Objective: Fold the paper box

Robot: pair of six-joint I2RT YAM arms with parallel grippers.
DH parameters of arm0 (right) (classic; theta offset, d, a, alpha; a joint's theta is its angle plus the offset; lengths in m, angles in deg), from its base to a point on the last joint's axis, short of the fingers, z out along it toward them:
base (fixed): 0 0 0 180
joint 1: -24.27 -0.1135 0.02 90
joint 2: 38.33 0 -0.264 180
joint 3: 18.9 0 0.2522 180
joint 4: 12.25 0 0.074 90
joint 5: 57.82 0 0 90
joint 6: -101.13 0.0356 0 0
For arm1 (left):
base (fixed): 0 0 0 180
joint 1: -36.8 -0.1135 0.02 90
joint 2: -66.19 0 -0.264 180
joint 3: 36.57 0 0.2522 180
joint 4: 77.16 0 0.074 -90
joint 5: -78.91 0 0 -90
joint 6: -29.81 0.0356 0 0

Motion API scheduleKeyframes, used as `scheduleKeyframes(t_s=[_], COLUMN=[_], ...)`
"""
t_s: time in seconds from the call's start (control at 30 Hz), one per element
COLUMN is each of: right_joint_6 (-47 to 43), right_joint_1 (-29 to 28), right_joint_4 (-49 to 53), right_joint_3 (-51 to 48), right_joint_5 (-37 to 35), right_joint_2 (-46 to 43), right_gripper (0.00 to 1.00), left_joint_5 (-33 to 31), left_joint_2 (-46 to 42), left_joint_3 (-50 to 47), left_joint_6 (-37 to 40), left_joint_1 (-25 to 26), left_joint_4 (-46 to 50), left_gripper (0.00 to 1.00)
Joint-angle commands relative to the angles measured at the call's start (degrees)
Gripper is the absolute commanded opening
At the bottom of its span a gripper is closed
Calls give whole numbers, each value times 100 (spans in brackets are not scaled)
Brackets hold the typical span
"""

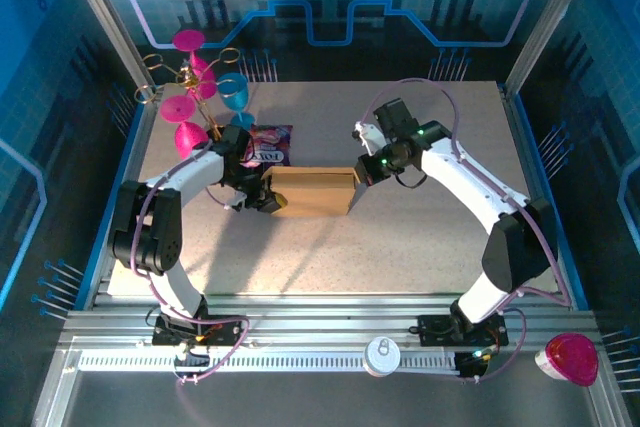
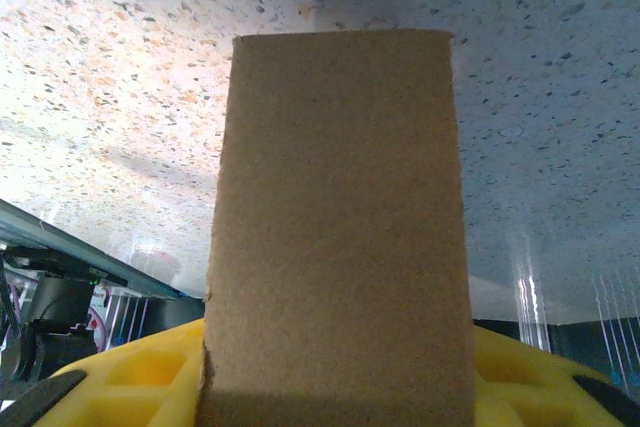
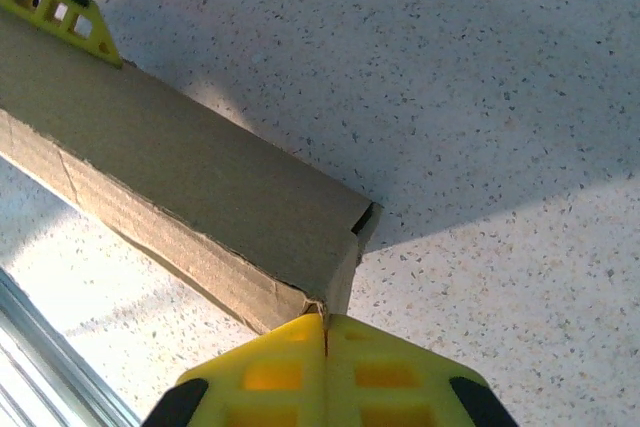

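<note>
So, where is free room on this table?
Free: the table between the box and the arm bases, and its far right corner. Crowded: the middle, where left gripper and right gripper pinch the box; far left, with packet and cup stand.

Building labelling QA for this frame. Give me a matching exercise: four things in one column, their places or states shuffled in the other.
Things:
1. paper box
2. purple snack packet
3. pink cup
4. right hand

Places or states:
a. near right corner, off the table
b. pinched shut on a cardboard end corner
c. middle of the table, long side running left to right
d. lying flat, just beyond the box, toward the left

Pairs: 1-c, 2-d, 3-a, 4-b.
</note>
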Motion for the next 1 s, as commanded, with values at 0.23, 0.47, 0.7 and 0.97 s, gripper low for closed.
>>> scheduleKeyframes(t_s=[0.23,0.47,0.7,0.97], right_joint_6=[1425,1632,1650,1529], right_joint_1=[-333,-535,-716,-781], right_joint_4=[-168,-342,-776,-699], right_joint_3=[-73,-228,-746,-767], right_joint_5=[-232,-428,-857,-1265], right_joint_2=[-200,-242,-525,-555], right_gripper=[0,0,0,0], left_joint_5=[-662,-641,-598,-705], left_joint_2=[70,69,69,-271], left_joint_3=[-257,-297,-332,-375], left_joint_6=[-101,-120,-77,620], left_joint_1=[-18,-18,-18,-131], left_joint_4=[-32,-101,-200,-227], left_gripper=[27,27,27,60])
